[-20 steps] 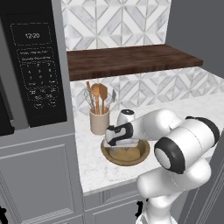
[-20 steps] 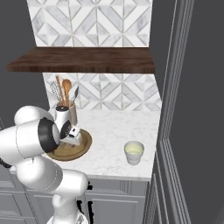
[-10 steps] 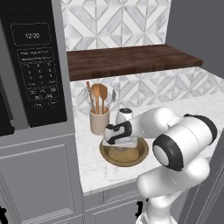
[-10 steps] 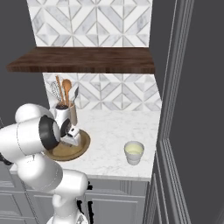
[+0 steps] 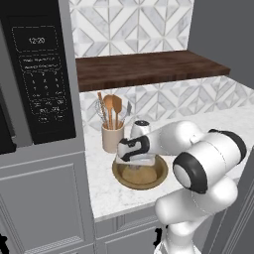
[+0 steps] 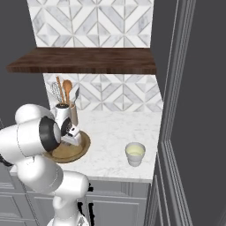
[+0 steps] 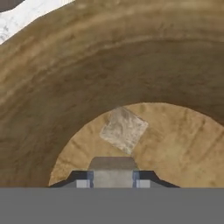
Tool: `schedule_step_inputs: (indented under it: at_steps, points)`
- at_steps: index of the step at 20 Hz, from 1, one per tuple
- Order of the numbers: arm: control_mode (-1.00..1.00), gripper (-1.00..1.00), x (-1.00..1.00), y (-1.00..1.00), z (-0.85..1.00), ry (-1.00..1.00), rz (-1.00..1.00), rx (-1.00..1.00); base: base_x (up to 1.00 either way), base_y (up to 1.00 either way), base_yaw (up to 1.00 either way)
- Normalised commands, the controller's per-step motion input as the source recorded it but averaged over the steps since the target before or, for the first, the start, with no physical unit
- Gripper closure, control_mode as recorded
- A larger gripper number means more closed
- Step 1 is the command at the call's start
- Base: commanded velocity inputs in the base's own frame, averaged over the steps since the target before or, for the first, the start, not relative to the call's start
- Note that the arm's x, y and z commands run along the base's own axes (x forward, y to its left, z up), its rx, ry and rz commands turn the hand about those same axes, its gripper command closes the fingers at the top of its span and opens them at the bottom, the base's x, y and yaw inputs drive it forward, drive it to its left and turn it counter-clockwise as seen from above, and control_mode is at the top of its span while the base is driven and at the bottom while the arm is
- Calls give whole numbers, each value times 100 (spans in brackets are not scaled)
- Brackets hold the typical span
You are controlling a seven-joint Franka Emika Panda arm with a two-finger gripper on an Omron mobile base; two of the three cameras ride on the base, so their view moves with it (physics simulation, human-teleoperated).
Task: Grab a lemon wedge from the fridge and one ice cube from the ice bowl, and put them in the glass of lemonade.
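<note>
My gripper reaches down into the wooden ice bowl, and its jaws are shut on a pale grey ice cube. A second ice cube lies loose on the bowl's floor just beyond it. In the left base view the gripper dips inside the ice bowl on the marble counter. The glass of lemonade stands to the right of the ice bowl and the gripper. The dark grey fridge rises at the far right. The lemon wedge is out of view.
A beige utensil holder with wooden spoons stands right behind the bowl. A dark wooden shelf hangs above the counter. A black microwave sits in the cabinet at left. Bare marble counter lies between bowl and glass.
The jaws have come together from wide open onto the ice cube. The hand has risen slightly in the bowl. The base has not moved.
</note>
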Motion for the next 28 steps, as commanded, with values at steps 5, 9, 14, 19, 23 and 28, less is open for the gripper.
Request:
schedule_step_inputs:
  at_steps: [5,9,14,19,23,28]
  points:
    - [-100,100,-66,-18,79,0,-1,0,0,0,0]
    - [-100,100,-64,-58,78,0,-3,-1,0,0,0]
    - [-100,100,-49,-93,58,-1,-14,-10,0,0,0]
    - [-100,100,-22,-89,63,0,-12,-14,0,0,0]
    - [-100,100,-14,-82,58,0,-3,-17,0,0,0]
    - [-100,100,-17,-76,36,0,0,-17,0,0,0]
